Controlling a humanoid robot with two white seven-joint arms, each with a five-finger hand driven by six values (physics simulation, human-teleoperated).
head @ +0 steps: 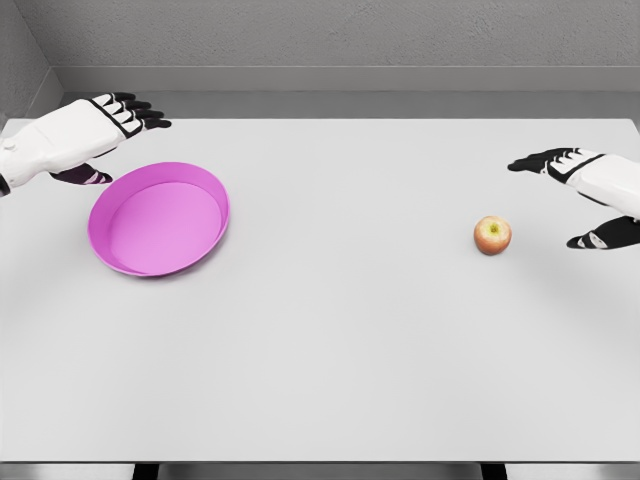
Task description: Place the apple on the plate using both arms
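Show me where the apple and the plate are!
apple point(492, 235), head view, on the middle of its red skin.
plate point(205, 180), head view, on its pink rim at the upper right.

Simulated test room, plain white table point(330, 380), bare grey walls point(350, 35)

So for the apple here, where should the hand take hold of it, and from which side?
Probably around the apple's round middle, from the right: the open right hand already sits just beside it. The apple stands stem-up and alone on the table, so fingers can wrap its sides freely.
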